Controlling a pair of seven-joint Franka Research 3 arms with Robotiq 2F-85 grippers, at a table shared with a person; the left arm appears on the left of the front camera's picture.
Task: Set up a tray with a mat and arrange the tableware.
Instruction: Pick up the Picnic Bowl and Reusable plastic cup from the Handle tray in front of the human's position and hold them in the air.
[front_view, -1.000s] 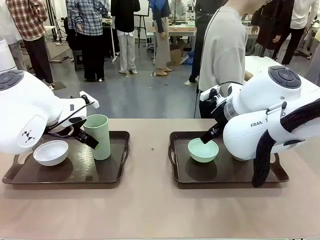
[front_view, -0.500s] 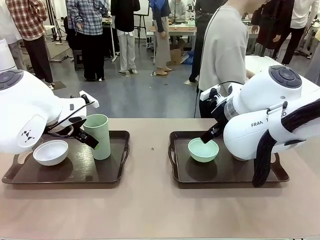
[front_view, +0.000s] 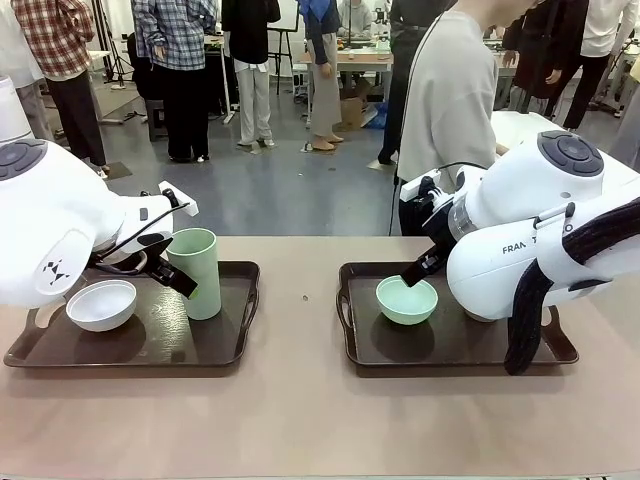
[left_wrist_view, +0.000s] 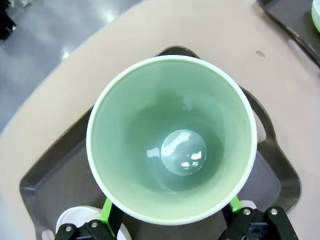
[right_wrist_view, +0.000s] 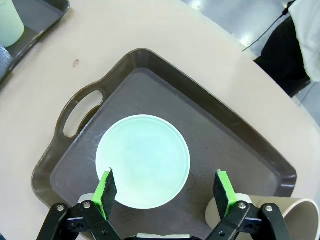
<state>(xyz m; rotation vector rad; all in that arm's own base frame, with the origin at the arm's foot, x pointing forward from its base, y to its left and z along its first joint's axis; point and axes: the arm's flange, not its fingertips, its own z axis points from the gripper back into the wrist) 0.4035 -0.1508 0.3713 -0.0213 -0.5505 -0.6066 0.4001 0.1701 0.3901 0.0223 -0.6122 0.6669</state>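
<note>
On the left tray (front_view: 240, 335), the green cup (front_view: 197, 272) stood upright in the right half, mouth up, long axis vertical. The left gripper (left_wrist_view: 170, 212) sat around it. The fingers (left_wrist_view: 106, 216) were spread wide, one on each side of the cup body below the rim. The wrist view looked straight down the cup's mouth to its round base. The rim hid whether the pads touched the wall. The white bowl (front_view: 101, 305) sat rim up on the same tray, left of the cup and apart from it, close under the left arm.

On the right tray (right_wrist_view: 235, 135), the mint bowl (right_wrist_view: 143, 167) sat rim up in the left half, nearer the handle cutout. The right gripper (right_wrist_view: 165, 189) hung over the bowl's near side. Its fingers were spread and held nothing, with the pads apart. One was over the bowl's edge and the other was off to the bowl's side over bare tray. The taupe cup (right_wrist_view: 302, 220) stood upright on that tray, just beside the bowl. Its long axis was vertical, with the mouth up. A finger partly hid it.

Both trays lay side by side on the tabletop (front_view: 300, 415), well apart. A person (front_view: 450, 110) stood at the far side behind the right tray.
</note>
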